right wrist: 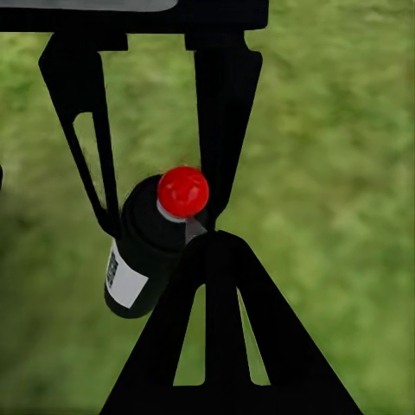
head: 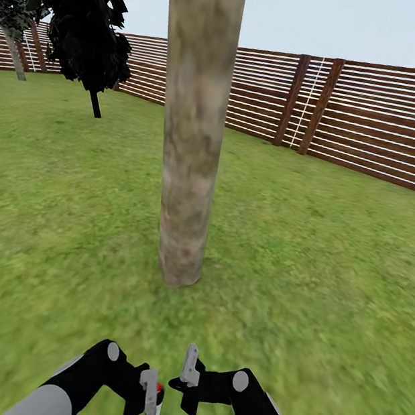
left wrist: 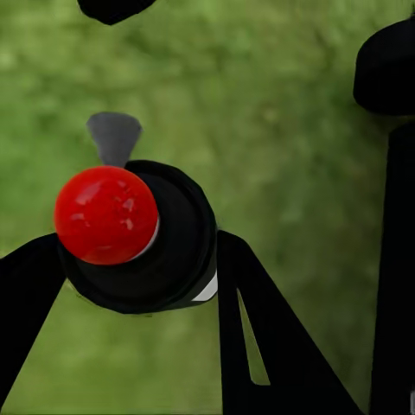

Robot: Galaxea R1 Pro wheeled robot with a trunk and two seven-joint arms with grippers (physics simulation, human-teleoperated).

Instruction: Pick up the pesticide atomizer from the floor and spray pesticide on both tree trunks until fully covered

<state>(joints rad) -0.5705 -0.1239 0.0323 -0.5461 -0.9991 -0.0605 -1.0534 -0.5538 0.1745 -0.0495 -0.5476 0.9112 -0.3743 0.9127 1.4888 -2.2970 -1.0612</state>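
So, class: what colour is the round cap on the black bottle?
Bright red cap, clearest in the left wrist view.

Near tree trunk [head: 190, 123] cut off by top edge, foliage unseen, grass [left wrist: 285, 104] blurred

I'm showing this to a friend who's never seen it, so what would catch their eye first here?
The thick mottled grey-beige tree trunk rises from the green grass lawn dead centre, straight ahead of the robot. Low in the head view, the left gripper has its jaws shut on a small black atomizer bottle with a bright red round cap, held in front of the trunk. Behind runs a brown slatted wooden fence.
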